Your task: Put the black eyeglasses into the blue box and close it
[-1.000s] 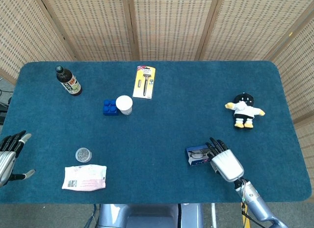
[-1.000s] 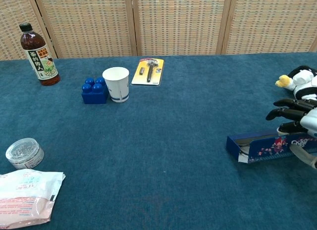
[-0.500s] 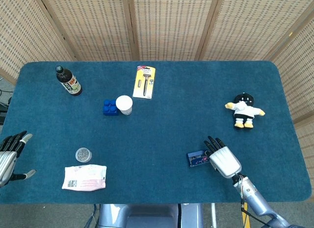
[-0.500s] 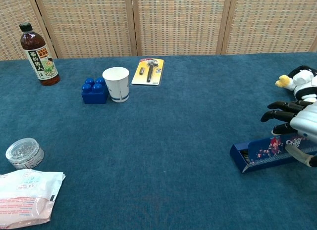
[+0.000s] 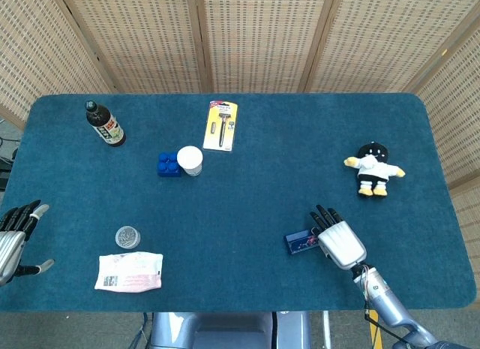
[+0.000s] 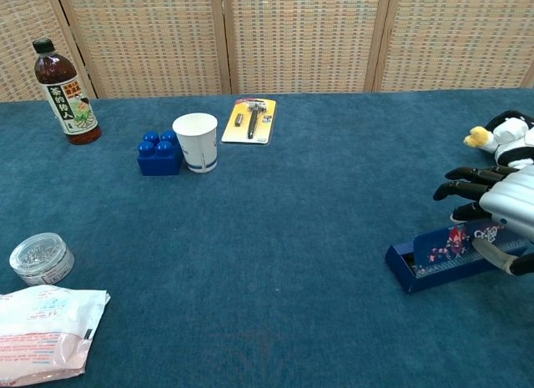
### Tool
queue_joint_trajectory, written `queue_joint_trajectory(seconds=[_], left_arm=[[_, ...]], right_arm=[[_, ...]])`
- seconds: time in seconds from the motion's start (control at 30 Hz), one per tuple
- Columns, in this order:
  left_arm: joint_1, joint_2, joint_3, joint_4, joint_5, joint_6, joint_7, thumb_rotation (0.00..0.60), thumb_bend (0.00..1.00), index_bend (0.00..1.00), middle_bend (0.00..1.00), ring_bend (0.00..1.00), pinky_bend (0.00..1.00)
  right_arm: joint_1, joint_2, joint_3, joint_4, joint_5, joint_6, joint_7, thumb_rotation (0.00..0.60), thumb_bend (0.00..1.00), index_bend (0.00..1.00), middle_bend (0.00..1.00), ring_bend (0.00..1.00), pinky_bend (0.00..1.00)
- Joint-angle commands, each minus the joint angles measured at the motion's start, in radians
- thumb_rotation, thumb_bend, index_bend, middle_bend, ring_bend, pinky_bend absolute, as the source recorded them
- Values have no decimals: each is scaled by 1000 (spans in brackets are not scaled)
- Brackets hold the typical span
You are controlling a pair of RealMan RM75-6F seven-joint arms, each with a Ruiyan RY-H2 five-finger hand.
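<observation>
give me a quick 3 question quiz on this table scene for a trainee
1. True or false: the right hand is at the blue box.
2. Which thing stands right beside the blue brick? A) bottle B) paper cup C) plush penguin
3. Fill in: the left hand holds ____.

Key
1. True.
2. B, the paper cup.
3. Nothing; it sits at the table's left edge, fingers apart.
</observation>
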Motion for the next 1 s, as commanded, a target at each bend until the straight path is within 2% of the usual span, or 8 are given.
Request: queue_joint_trajectory(seconds=[0.03, 0.1, 0.3, 0.67, 0.83, 0.93, 1.0], left_arm=[[0, 0, 1, -1, 0, -1, 2, 600, 0, 0, 0, 0, 0], [0, -1, 1, -1, -1, -1, 4, 600, 0, 0, 0, 0, 0], [-1, -1, 0, -1, -4, -2, 6, 600, 0, 0, 0, 0, 0], [0, 1, 1, -1, -1, 0, 0, 600, 0, 0, 0, 0, 0], [-1, 2, 0, 2, -3, -3, -4, 600, 0, 0, 0, 0, 0], [-2, 2, 0, 3, -4, -6, -5, 600, 0, 0, 0, 0, 0], [-3, 2, 0, 3, -4, -7, -4, 600, 0, 0, 0, 0, 0]], right_arm=[[-1, -11, 6, 10, 8, 2, 13, 600, 578, 523, 161, 98, 195], [-2, -17, 10, 16, 12, 4, 21, 600, 569, 436, 154, 98, 195], [-1, -35, 20, 29, 13, 20, 36, 600, 558, 348, 144, 98, 195], [8, -74, 35, 57, 22, 21, 16, 600, 519, 337, 132, 98, 195], [12, -63, 53, 31, 8, 62, 37, 600, 514, 300, 107, 92, 195], [19, -10, 53, -42, 10, 49, 58, 600, 417, 195, 48, 37, 191], [32, 53, 46, -121, 22, 4, 73, 600, 244, 99, 10, 5, 153]])
